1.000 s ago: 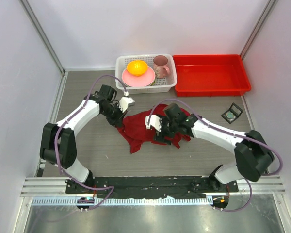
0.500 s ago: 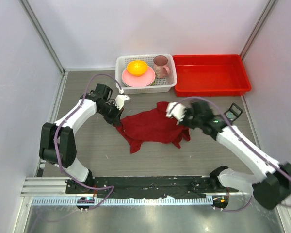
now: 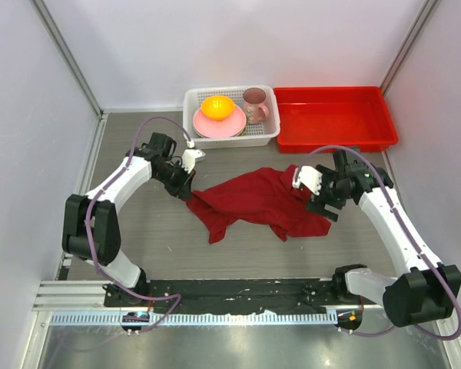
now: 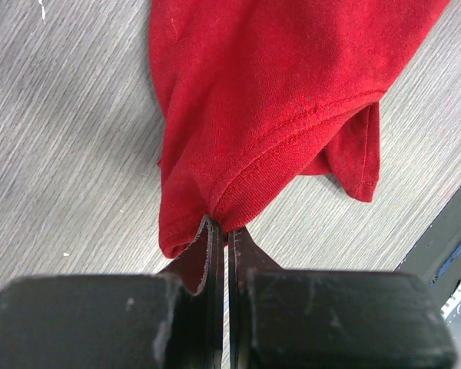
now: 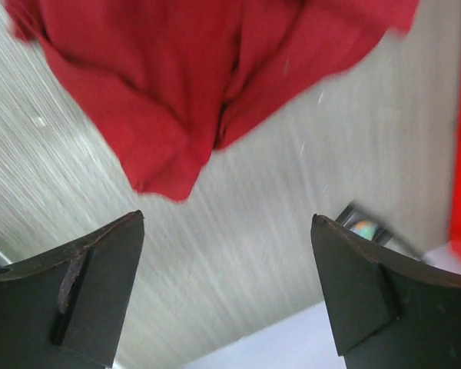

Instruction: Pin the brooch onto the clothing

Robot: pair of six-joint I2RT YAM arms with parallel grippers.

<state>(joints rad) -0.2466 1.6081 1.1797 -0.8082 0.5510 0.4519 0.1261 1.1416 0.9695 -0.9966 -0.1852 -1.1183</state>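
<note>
On the grey counter (image 3: 154,238), the left fingers (image 4: 213,257) pinched the shirt (image 3: 253,200) hem shut; the right fingers (image 5: 92,292) gaped empty, so one-sided tugging might bunch it.

T-shirt (image 4: 269,115) hem between pressed fingers (image 4: 250,260)

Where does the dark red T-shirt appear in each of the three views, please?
Top external: T-shirt lies mid-table between the arms, left gripper pinching its left end.
Left wrist: fills the upper middle; hem clamped at bottom centre.
Right wrist: across the top, beyond the open right gripper.
Shared landmark: the grey wood-grain table.
</note>
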